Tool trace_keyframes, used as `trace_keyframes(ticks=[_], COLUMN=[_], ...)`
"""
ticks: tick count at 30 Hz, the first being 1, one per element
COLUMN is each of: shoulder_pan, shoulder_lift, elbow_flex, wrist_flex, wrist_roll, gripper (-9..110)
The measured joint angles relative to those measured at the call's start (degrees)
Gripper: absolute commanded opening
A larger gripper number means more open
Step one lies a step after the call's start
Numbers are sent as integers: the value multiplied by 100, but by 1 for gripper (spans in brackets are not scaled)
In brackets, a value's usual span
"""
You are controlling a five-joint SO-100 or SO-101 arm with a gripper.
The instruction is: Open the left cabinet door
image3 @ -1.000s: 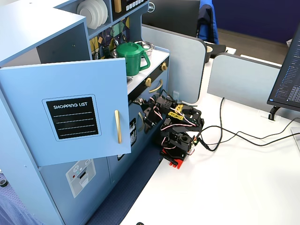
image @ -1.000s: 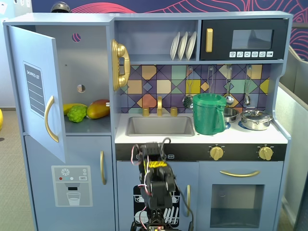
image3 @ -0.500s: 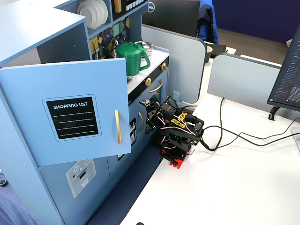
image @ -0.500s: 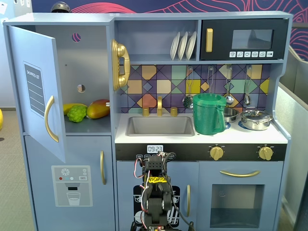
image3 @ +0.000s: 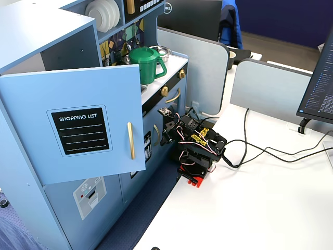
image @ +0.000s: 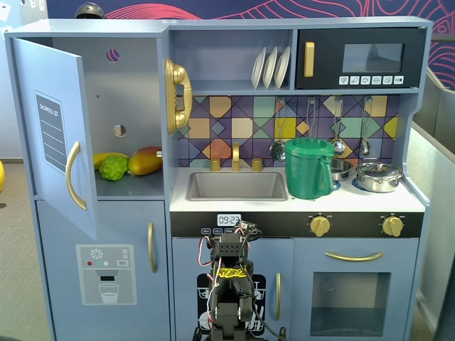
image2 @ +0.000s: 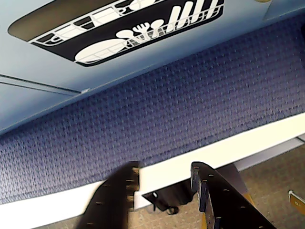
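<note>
Blue mat (image2: 157, 109) fills wrist view; end effector (image2: 164, 181) spread, tips in view, empty; left cabinet door (image3: 78, 122) swung open.

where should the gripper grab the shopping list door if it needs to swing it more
Grip the curved gold handle on the left cabinet door. It bows out from the panel near the free edge, leaving a gap for a finger. Come from the front, fingers either side of the vertical bar, about mid-height. The gripper is empty, down by the mat.
</note>
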Motion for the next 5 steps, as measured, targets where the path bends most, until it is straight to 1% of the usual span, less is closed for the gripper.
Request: trace_keyframes(ticks=[5], shoulder_pan=[0], shoulder_lift=[0], elbow_flex=[0], wrist_flex=[0], wrist_roll=[35], gripper=[0])
